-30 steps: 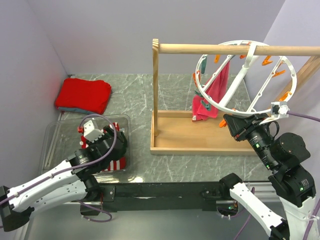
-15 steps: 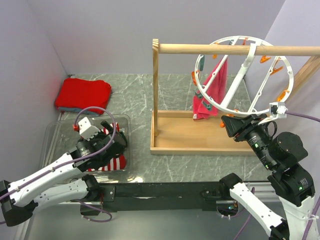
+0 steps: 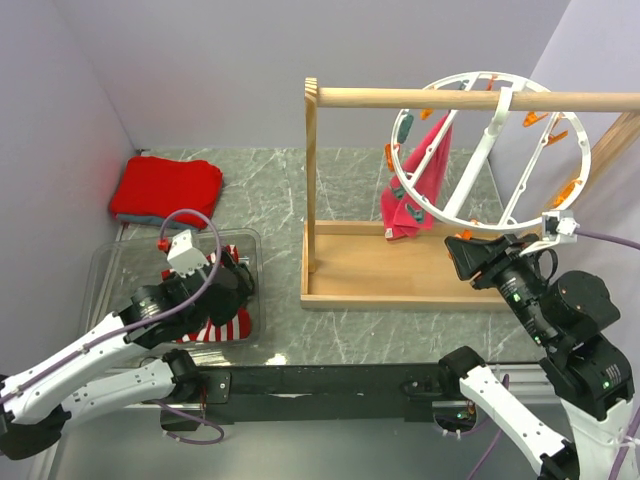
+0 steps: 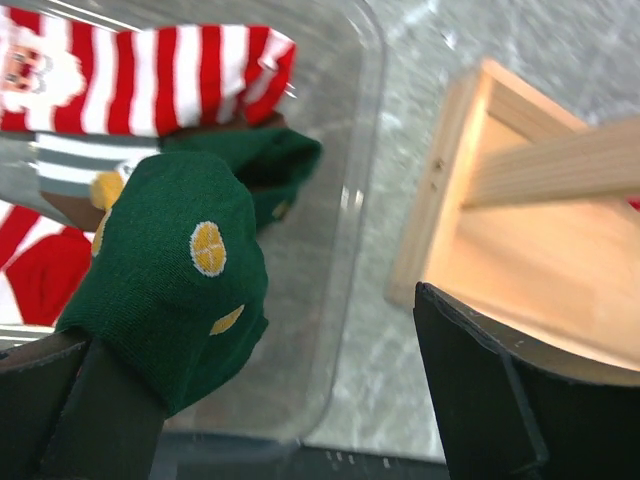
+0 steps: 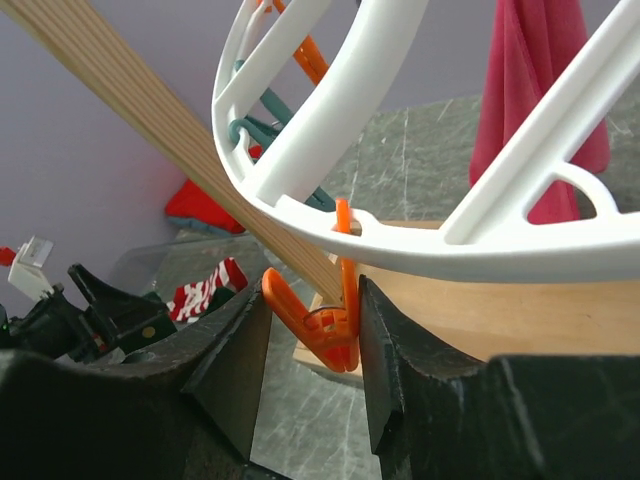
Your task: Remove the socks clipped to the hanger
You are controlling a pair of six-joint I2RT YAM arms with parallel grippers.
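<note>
From above, your hanger hangs by its hook from the wooden rail. The ring's long axis runs 9 to 3 o'clock, and its broad spoke slants from the hook at 12 down to the rim at 7. A pink cloth hangs inside the ring at 9 o'clock. Your right gripper is at the rim's 6 o'clock. Your left gripper is over the clear bin, where striped socks lie. A folded red cloth sits at the bin's 12 o'clock.

Your left wrist view adds what the top view hides. A green sock with yellow dots lies lengthwise from 12 to 6 o'clock in the bin, its lower end meeting one of the fingers. You cannot tell whether it rests on that finger. The jaws stand wide apart, gripping nothing. The wooden base is at 3 o'clock.

Only your right wrist view shows the grip. An orange clip hangs from the white rim and fills the gap between the fingers, which are opening.

Since a second ago the ring has swung to look rounder and taller from above. Your left gripper has stayed over the bin.
</note>
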